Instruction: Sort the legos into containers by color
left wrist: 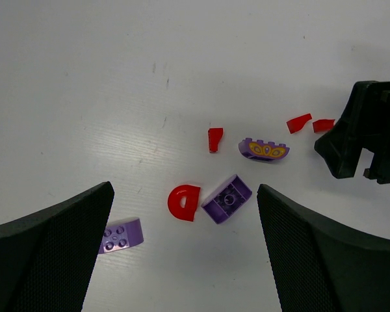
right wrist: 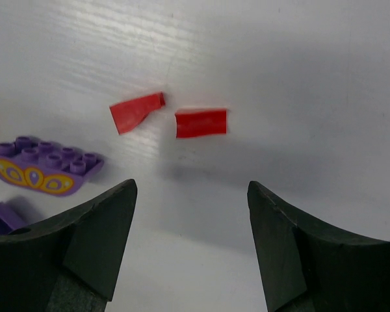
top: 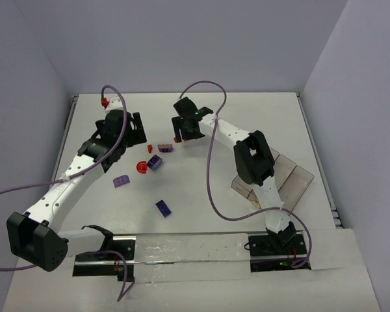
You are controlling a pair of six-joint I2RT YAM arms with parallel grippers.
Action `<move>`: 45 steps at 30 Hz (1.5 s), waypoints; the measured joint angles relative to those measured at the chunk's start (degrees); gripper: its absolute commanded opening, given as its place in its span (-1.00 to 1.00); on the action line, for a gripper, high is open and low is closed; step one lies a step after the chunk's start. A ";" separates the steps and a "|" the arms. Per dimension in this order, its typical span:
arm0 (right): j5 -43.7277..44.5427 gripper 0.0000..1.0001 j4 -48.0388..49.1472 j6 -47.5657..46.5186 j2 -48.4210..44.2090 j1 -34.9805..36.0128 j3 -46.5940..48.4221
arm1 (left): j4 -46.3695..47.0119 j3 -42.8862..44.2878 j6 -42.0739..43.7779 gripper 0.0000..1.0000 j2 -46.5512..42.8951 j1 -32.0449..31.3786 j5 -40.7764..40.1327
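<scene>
You'll find the tray (top: 300, 177) half hidden behind the right arm (top: 253, 159), and a purple brick (right wrist: 0, 217) cut off at the right wrist view's left edge.

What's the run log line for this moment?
left gripper: open, facing red plastic half-disc | right gripper: open, empty, by two small red plastic pieces | light purple plastic bricks: loose on white table

I see bulky black joint housings on my white-shelled left arm (top: 55, 192) and right arm (top: 231, 133). A thin lavender cable (top: 210, 175) loops off each; one ends in a small red cap (top: 104, 101). The left arm's black fingers (left wrist: 45, 253) show a fine mesh texture.
</scene>
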 measured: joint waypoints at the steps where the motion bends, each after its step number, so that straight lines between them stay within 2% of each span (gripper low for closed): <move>1: 0.35 0.49 -0.01 0.20 0.93 0.00 0.94 | -0.04 -0.07 0.00 0.99 -0.04 0.00 -0.13; 13: 2.90 0.28 -1.91 0.56 8.25 -0.01 9.41 | -0.37 -0.20 0.13 0.99 -0.14 0.00 -0.83; 20: 3.61 0.25 -3.33 0.49 10.55 -0.21 12.04 | -0.78 -0.20 0.43 0.99 -0.48 0.00 -1.68; 26: 3.79 0.11 -3.50 0.29 11.05 -0.39 12.46 | -1.07 -0.20 0.54 0.99 -1.22 0.00 -2.18; 30: 3.80 -0.12 -3.48 -0.09 11.57 -0.39 13.25 | -1.22 -0.20 0.63 0.99 -1.45 0.00 -2.32; 45: 4.96 -0.28 -2.95 -0.86 10.71 -0.39 12.16 | -1.35 -0.74 0.63 0.99 -2.14 -0.02 -2.49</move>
